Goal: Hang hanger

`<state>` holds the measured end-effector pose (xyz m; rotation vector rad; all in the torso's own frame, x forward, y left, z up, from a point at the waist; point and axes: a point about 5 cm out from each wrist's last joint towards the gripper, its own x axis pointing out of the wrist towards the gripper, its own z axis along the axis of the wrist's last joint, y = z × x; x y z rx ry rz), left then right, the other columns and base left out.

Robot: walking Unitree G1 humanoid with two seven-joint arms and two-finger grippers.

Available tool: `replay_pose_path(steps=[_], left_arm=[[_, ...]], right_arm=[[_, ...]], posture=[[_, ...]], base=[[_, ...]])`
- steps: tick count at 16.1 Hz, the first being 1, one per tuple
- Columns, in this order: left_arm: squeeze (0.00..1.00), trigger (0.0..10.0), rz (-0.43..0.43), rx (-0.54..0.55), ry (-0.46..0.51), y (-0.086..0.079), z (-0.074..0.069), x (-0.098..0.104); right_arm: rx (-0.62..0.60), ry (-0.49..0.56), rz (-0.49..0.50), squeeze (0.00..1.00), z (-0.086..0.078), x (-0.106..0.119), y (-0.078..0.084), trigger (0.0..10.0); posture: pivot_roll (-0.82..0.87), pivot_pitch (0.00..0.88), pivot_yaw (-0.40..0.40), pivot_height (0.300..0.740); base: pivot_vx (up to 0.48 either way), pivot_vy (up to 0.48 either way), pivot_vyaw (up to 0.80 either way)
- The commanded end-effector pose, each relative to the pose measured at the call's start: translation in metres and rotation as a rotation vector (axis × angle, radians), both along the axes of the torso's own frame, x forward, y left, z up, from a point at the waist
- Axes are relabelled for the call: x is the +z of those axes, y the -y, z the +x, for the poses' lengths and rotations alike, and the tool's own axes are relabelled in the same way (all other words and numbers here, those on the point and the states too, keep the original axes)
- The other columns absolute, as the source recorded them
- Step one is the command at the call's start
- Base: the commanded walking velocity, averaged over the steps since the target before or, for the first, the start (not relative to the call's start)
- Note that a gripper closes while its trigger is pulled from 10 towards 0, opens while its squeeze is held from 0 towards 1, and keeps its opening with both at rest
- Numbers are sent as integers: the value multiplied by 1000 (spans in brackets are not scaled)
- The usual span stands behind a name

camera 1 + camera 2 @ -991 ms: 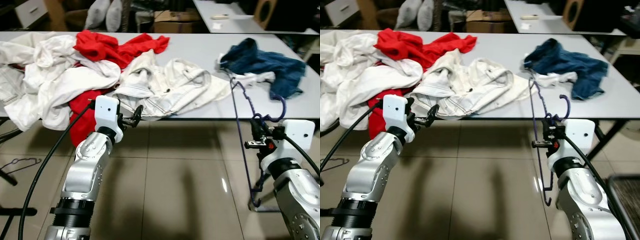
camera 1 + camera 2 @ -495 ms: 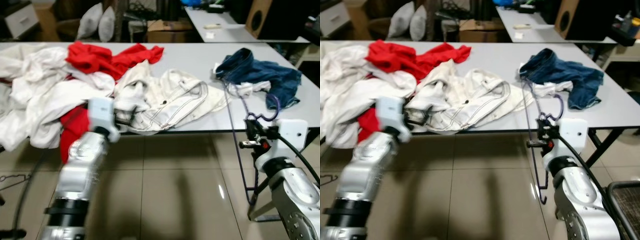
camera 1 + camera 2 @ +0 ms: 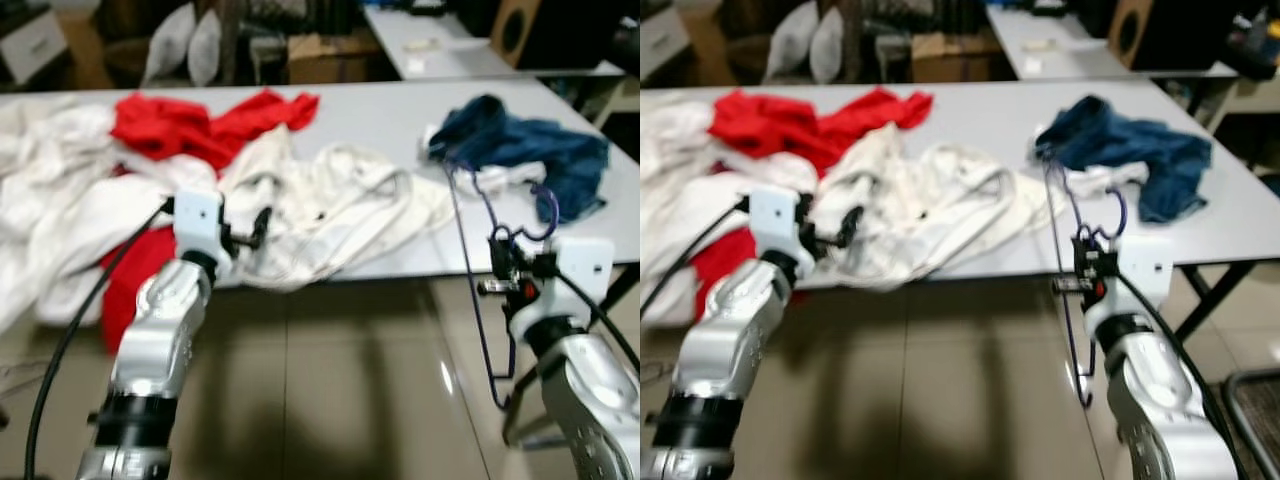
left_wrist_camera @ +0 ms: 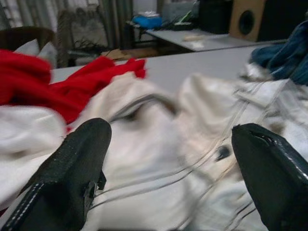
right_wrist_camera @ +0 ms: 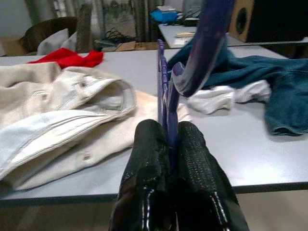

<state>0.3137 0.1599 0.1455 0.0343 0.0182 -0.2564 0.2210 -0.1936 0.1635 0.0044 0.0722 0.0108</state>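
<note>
In the left eye view, a purple hanger (image 3: 478, 262) is held upright by the right claw (image 3: 503, 270) at the surface (image 3: 380, 120) edge, near blue jeans (image 3: 530, 150). In the left wrist view, the left claw (image 4: 168, 163) is spread open before a cream jacket (image 4: 192, 144). In the right wrist view, the fingers (image 5: 190, 173) are clamped on the hanger.

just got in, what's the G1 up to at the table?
It stands at the edge of a grey table strewn with clothes. The right gripper has its fingers shut on a purple hanger, held upright beside the table. The left gripper is open, pointed at a cream jacket. Nothing is on the hanger yet.
</note>
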Motion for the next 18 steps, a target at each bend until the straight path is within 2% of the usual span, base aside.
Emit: replay_pose_path(steps=[1, 7, 11, 16, 18], left_arm=[[0, 10000, -5, -29, -8, 8, 0, -1], [0, 10000, -8, -33, -8, 8, 0, -2], [0, 10000, 20, -71, 3, 13, -4, -3], [0, 10000, 17, -87, 6, 15, -3, -2], [0, 10000, 44, -59, 24, 13, -1, -1]], right_arm=[[-20, 9, -13, 0, 0, 2, 4, 10000], [-3, 16, -19, 0, 1, 3, 2, 10000], [-6, 7, -24, 0, 1, 2, 3, 10000], [-12, 4, -19, 0, 0, 1, 3, 10000], [-25, 10, -16, 0, -1, 1, 4, 10000]], posture=[[-13, 0, 34, 740], [-13, 0, 33, 740], [-11, 0, 30, 740], [-14, 0, 38, 740], [-19, 0, 42, 740]], base=[[292, 0, 0], [291, 0, -267], [0, 0, 0], [0, 454, -800], [0, -210, -400]])
